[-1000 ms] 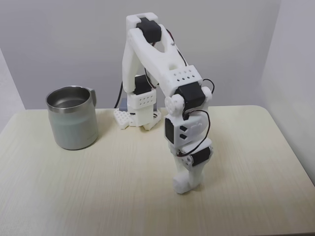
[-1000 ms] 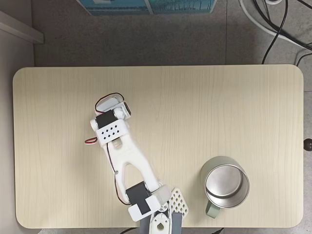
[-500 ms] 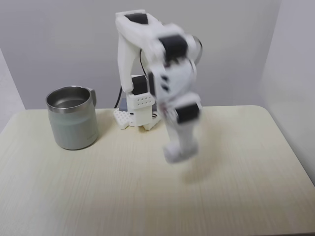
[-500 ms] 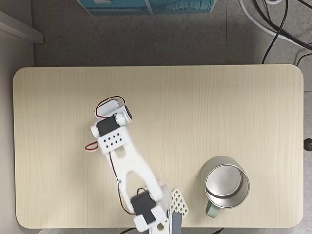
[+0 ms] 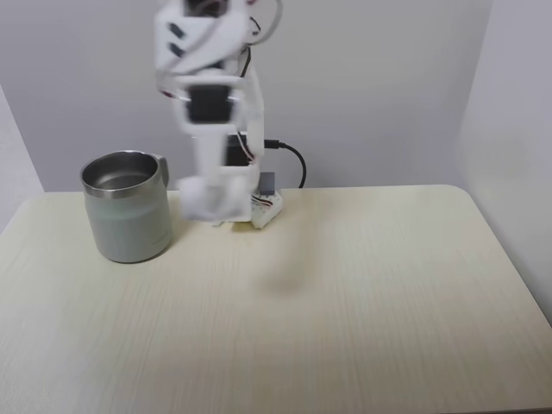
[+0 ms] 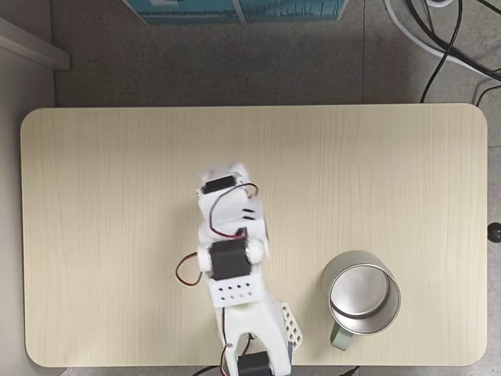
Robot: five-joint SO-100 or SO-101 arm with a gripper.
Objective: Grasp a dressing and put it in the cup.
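The cup (image 5: 129, 226), a pale grey-green mug with a steel rim, stands at the table's back left in a fixed view; in the top-down fixed view the cup (image 6: 329, 274) is at the lower right. My white gripper (image 5: 207, 202) hangs blurred in the air just right of the cup, pointing down. From above, the gripper (image 6: 224, 188) lies left of the cup. A blurred white lump at its tip looks like the dressing (image 5: 197, 207), held between the shut fingers. No dressing lies on the table.
The arm's base (image 5: 259, 207) sits at the back edge behind the gripper, with a black cable (image 5: 293, 159) looping off it. Bare wood table (image 5: 362, 293) spreads to the front and right. Cables (image 6: 446, 39) lie on the floor beyond the table.
The gripper lifted off the table at the front right and swung up and left toward the cup. The spot it left is bare.
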